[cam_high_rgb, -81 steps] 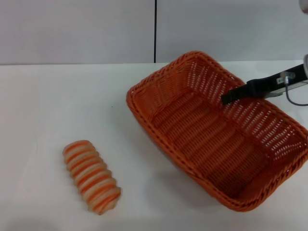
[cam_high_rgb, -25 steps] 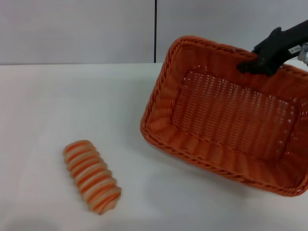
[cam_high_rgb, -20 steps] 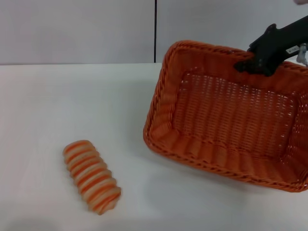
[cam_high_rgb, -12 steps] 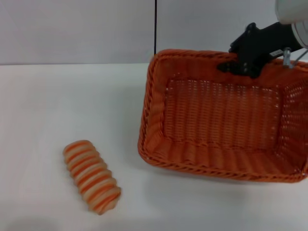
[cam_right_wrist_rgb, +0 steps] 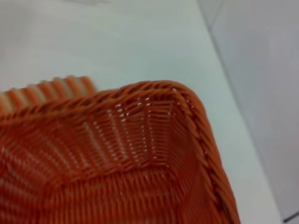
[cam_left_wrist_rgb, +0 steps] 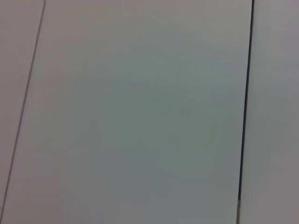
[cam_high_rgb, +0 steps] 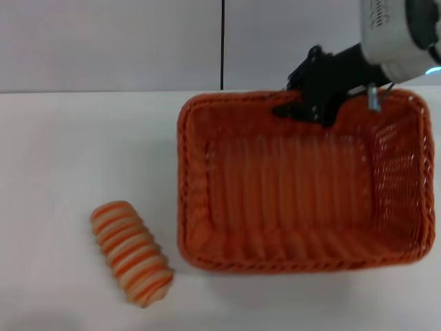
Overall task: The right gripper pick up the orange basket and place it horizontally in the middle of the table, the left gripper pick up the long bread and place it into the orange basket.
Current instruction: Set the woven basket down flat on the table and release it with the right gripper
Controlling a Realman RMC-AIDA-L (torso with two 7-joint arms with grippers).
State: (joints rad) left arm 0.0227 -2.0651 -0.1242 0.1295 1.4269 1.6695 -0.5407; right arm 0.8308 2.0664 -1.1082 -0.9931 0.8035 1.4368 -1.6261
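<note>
Right gripper (cam_high_rgb: 303, 110) pinching far rim of orange woven wicker basket (cam_high_rgb: 296, 248) | light, stiff, I'd keep rim hold | left gripper unseen

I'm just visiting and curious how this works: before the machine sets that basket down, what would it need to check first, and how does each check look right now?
1. Grip on the basket: the right end effector is clamped on the far rim of the orange basket. Ok.
2. Basket lying lengthwise across the table: its long side runs left to right. Ok.
3. Basket resting flat on the table: cannot tell.
4. Basket empty and ready for the bread: nothing inside. Ok.
5. Long bread clear of the basket: it lies to the basket's left, with a narrow gap. Ok.
6. Left end effector ready: not in view; its camera shows only a wall. Cannot tell.
</note>
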